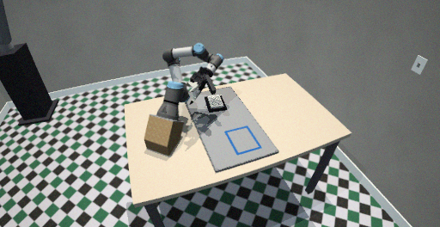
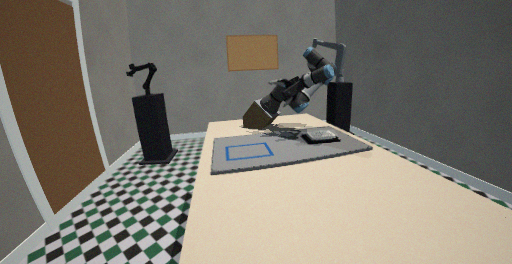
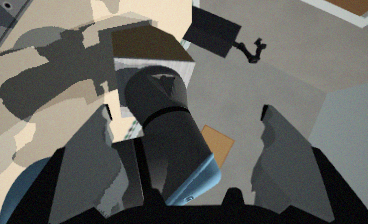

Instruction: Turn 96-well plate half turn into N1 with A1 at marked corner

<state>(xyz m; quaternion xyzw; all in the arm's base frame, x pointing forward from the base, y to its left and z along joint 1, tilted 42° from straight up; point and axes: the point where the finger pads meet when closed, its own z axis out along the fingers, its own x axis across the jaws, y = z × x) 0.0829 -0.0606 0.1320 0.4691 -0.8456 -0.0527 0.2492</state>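
The 96-well plate (image 1: 216,101) (image 2: 321,134) is a small pale block with its wells facing up. It sits in the black plate nest N1 (image 1: 217,109) at the back part of the grey board. The plate's cut corner and the A1 mark are too small to tell, and whether it lies fully flat cannot be told. My gripper (image 1: 202,97) (image 3: 186,105) is open, with its fingers wide apart and nothing between them. It hangs above the board's edge, between the arm's base and the nest, clear of the plate. The wrist view does not show the plate or nest.
The grey board (image 1: 223,160) (image 2: 300,156) lies on the table (image 1: 301,117) (image 2: 325,201) and bears a blue outlined rectangle (image 1: 249,150) (image 2: 250,157). The arm stands on a brown block (image 1: 161,134) (image 2: 256,116) (image 3: 145,45) beside the board; the wrist view shows the arm's own lower links close behind the fingers.
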